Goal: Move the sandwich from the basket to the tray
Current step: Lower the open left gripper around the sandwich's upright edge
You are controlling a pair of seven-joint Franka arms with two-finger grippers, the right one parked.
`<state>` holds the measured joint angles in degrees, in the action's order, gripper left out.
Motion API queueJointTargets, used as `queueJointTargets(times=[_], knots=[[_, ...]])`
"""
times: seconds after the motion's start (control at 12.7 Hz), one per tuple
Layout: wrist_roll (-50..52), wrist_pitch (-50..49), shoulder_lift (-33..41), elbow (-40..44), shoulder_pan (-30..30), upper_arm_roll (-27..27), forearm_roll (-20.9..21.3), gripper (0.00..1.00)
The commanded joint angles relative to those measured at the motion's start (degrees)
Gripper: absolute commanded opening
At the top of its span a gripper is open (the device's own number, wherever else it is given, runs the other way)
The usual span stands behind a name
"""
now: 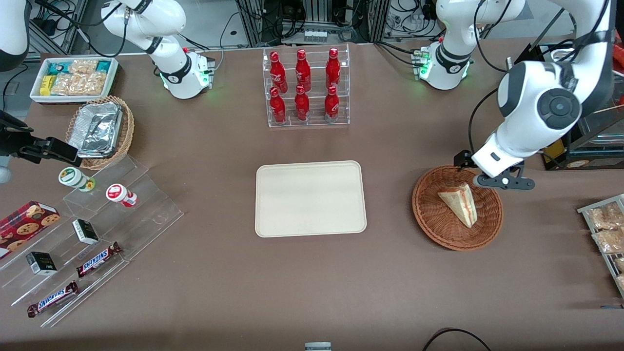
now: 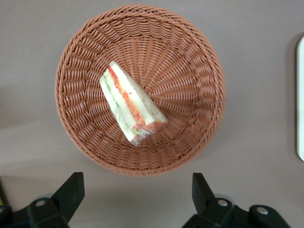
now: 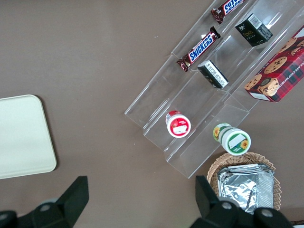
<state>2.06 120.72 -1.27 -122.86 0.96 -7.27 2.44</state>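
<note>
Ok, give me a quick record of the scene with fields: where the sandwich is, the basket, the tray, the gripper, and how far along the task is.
sandwich: lying in the basket, not held
basket: on the table toward the working arm's end, beside the tray
tray: mid-table, nothing on it
gripper: above the basket's rim, fingers open, touching nothing
bottle rack: farther from the front camera than the tray
task stage: sandwich not yet grasped, tray still waiting
</note>
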Motion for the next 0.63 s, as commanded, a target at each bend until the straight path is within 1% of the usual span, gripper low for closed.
queueJointTargets(times=[0.0, 0.24, 0.32, 0.55], knots=[[-0.9, 5.9, -1.3, -2.9, -2.4, -0.4, -0.7, 1.00], [1.0, 10.5, -5.1, -3.1, -3.7, -0.4, -0.9, 1.00], [4.1, 11.6, -6.2, -3.1, -3.8, -0.4, -1.0, 1.00], [20.8, 14.6, -8.2, -2.9, -3.6, -0.5, -1.0, 1.00]])
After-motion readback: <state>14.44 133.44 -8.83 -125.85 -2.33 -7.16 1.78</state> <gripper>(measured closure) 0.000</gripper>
